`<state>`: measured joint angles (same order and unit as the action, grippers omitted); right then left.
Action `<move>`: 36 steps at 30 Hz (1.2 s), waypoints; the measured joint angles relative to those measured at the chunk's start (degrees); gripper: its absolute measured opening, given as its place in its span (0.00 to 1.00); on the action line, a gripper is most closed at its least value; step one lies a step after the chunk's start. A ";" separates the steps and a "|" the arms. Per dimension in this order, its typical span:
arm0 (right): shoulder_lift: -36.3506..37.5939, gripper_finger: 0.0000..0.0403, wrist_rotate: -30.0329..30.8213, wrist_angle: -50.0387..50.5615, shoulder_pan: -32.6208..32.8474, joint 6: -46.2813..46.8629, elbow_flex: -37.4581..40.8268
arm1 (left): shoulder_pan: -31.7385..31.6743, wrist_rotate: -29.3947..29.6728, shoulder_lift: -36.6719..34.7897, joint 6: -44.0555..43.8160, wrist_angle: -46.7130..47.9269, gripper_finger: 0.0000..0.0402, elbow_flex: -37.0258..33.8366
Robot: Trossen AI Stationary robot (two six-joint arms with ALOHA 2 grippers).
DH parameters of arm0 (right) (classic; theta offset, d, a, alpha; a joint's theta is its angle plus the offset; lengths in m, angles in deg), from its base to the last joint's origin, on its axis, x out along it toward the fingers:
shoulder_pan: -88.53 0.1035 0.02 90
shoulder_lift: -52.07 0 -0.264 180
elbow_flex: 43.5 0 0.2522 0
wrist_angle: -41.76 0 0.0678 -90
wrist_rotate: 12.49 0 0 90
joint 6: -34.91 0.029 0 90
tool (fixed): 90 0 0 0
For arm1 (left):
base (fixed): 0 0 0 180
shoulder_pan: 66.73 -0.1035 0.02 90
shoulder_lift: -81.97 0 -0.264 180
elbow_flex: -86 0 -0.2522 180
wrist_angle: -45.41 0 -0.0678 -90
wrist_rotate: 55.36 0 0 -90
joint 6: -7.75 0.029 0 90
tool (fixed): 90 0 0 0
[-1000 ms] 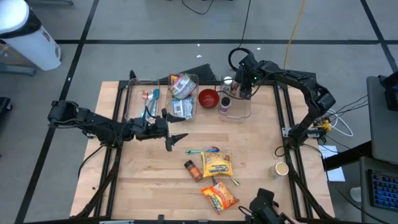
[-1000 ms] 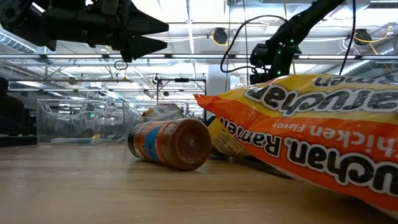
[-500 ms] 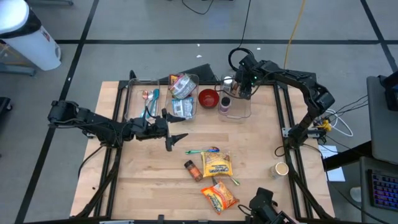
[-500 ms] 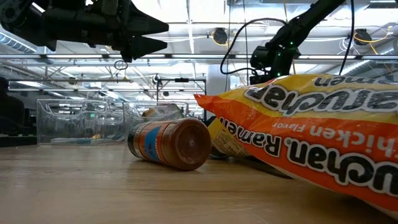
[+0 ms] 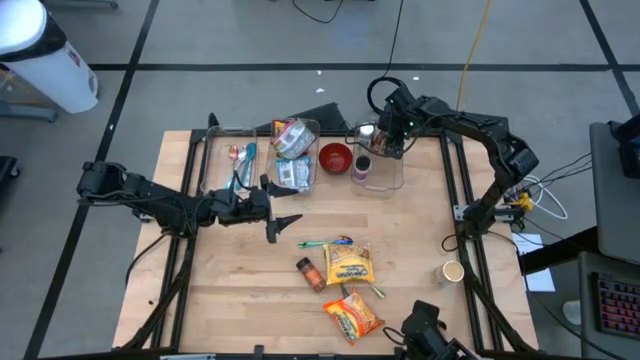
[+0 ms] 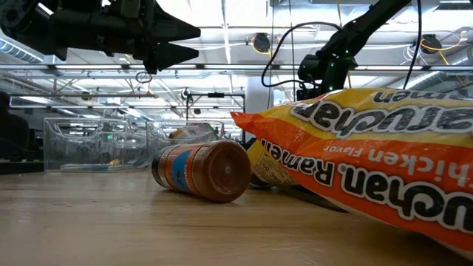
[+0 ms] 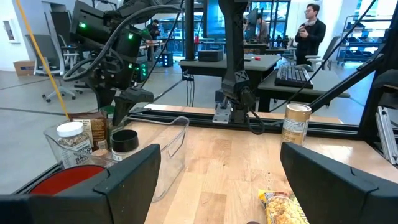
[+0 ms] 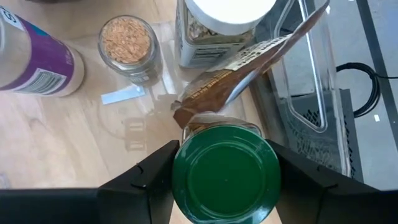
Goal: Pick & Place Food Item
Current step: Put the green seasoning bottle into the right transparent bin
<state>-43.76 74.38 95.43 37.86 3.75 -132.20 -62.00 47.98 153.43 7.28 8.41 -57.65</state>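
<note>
My right gripper [image 5: 388, 146] is over the clear bin [image 5: 378, 178] at the table's far right, shut on a green-lidded jar [image 8: 225, 173]. Below it in the bin stand a purple-labelled bottle [image 8: 36, 61], an open jar of grains [image 8: 127, 42], a white-lidded jar [image 8: 224, 25] and a brown pouch [image 8: 249, 67]. My left gripper [image 5: 283, 226] is open and empty, above the table left of centre. A spice jar [image 5: 310, 272] lies on its side beside a yellow packet [image 5: 348, 265] and a ramen packet [image 5: 352, 315]. My right gripper pinches the green-lidded jar between its two fingers, one on each side of the lid's rim [image 8: 180, 177]. The fingers come from above, pointing down, and the jar stands upright. Whether its base rests on the bin's floor, I cannot tell.
Two more clear bins [image 5: 235, 160] [image 5: 295, 155] with items and a red bowl [image 5: 335, 158] stand at the back. A pen-like item [image 5: 325, 242] lies mid-table. A can [image 5: 453, 272] stands at the right edge. A person [image 7: 309, 25] stands far behind the table.
My right gripper has barely moved over the bin, still around the green-lidded jar.
</note>
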 joint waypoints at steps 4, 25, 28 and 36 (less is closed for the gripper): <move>0.00 0.51 0.01 -1.38 0.00 0.42 0.00 | 0.00 0.00 0.00 0.00 0.00 0.85 0.00; 0.11 0.51 1.70 -3.82 -0.17 0.78 2.93 | 0.00 0.00 0.00 0.00 -0.01 0.85 0.00; 0.11 0.51 1.57 -4.23 -0.33 1.31 3.02 | 0.02 0.00 0.00 0.00 -0.02 0.85 0.00; 0.09 0.52 1.64 -5.40 -0.33 3.35 3.13 | 0.00 -0.37 0.00 0.00 -0.03 0.85 0.00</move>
<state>-43.67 76.02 90.02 37.53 7.10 -129.07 -62.00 47.61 153.43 7.28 8.38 -57.65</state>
